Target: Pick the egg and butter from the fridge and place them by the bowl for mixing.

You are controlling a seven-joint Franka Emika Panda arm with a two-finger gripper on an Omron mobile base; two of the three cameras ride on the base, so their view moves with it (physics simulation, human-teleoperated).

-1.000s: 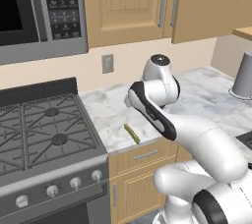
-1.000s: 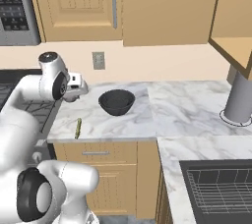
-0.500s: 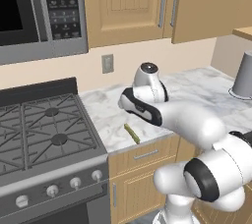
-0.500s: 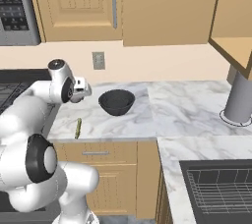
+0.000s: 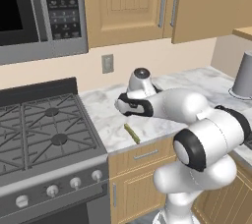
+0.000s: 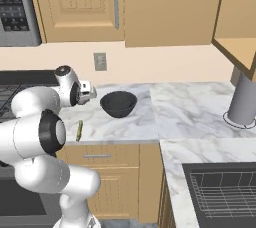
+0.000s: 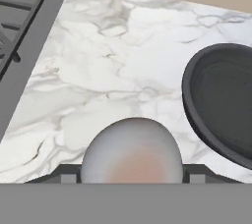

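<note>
Egg (image 7: 132, 150) is held between the gripper (image 7: 132, 173) fingers at lower centre, bowl (image 7: 221, 101) at right, butter (image 5: 132, 133) laid on counter (image 7: 113, 61)

No text, label or number is legible anywhere.

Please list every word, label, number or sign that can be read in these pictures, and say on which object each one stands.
No text can be read in any view.
microwave control panel: rows of small pale button marks, too small and blurred to read.
stove knobs: no legible markings.
wall outlet: plain, no lettering.
bowl, egg, butter: no labels.
</note>
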